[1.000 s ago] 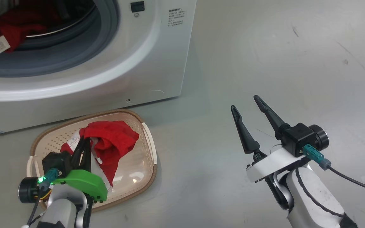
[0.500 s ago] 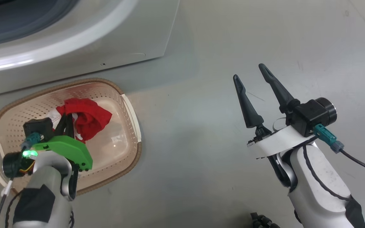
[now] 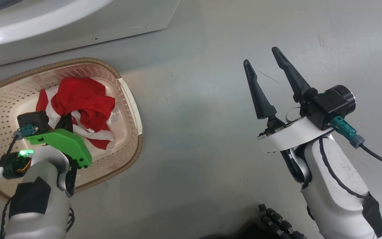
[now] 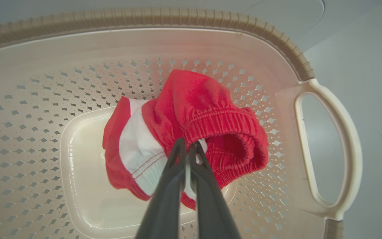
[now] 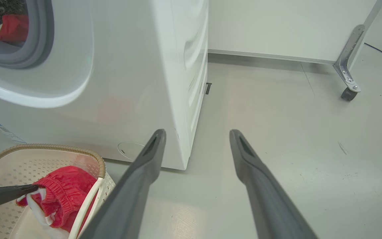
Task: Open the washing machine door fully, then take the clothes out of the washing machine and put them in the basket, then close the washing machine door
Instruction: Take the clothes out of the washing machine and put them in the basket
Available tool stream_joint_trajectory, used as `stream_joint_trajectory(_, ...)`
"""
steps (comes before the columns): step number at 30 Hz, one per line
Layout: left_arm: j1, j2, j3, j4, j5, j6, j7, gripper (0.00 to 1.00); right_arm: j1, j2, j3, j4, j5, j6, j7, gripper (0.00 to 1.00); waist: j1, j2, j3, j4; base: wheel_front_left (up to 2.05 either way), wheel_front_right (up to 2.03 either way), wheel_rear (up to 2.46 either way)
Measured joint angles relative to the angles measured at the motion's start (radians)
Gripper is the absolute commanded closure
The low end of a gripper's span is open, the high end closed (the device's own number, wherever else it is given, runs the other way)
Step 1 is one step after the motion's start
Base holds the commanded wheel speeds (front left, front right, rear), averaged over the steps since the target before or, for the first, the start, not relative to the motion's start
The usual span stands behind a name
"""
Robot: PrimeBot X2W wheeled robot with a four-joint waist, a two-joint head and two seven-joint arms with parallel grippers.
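1. Dark grey fingers of the left tool [image 4: 187, 145] are pressed together with no gap at the tips. They pinch a fold of the clothes [image 4: 207, 109] where red cloth meets white trim.
2. The clothes here are a bunched red garment with a ribbed elastic hem and white striped panels. The bundle sits inside the basket [image 4: 144, 20], over its smooth solid bottom and near the middle. Whether it hangs from the tool or rests on the bottom, I cannot tell.
3. The left arm reaches down into the basket, and its green wrist cover [image 3: 61, 142] is above the basket's near side in the head view.
4. The basket is cream plastic with perforated sides, a brown woven-look rim and a white handle [image 4: 343, 132] at one end. It stands on the grey floor [image 3: 194, 139], just in front of the washing machine [image 5: 138, 66].
5. The right tool [image 3: 260, 55] has its fingers spread wide with nothing between them. It hovers over bare floor to the right of the basket, well apart from it.
6. In the right wrist view, the washing machine's white front shows the grey rubber ring [image 5: 43, 36] of its opening. A second red garment [image 5: 10, 28] with a white tag lies inside.
7. Farther off, a metal leg with a small castor [image 5: 347, 94] stands on the floor by a pale panel [image 5: 277, 26].
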Motion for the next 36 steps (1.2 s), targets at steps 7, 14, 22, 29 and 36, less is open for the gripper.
stream_joint_trajectory(7,-0.044,-0.001,-0.001,0.060,0.000,-0.010,-0.002,0.86,-0.015,0.000,-0.001,0.006,0.000,0.000,0.000,0.00,0.0000,0.0000,0.001,0.000,0.00,0.00,0.00)
stream_joint_trajectory(14,-0.050,-0.003,-0.005,0.127,0.003,-0.010,-0.037,0.00,-0.015,0.001,0.000,0.024,0.001,0.000,0.000,0.00,0.0000,0.0000,-0.028,0.004,0.00,0.00,0.00)
stream_joint_trajectory(22,-0.050,-0.012,0.006,0.164,-0.006,-0.034,-0.109,0.00,-0.014,0.001,-0.003,0.047,0.008,0.000,0.000,0.00,0.0000,0.0000,-0.084,0.018,0.00,0.00,0.00)
stream_joint_trajectory(29,-0.028,-0.015,0.016,0.188,-0.010,-0.054,-0.160,0.00,0.002,0.001,-0.007,0.082,0.011,0.001,0.000,0.00,0.0000,0.0000,-0.157,0.039,0.00,0.00,0.00)
stream_joint_trajectory(36,0.031,-0.022,0.023,0.172,-0.018,-0.070,-0.178,0.00,0.056,0.001,-0.029,0.121,0.011,0.002,0.000,0.00,-0.0001,0.0000,-0.247,0.066,0.00,0.00,0.00)
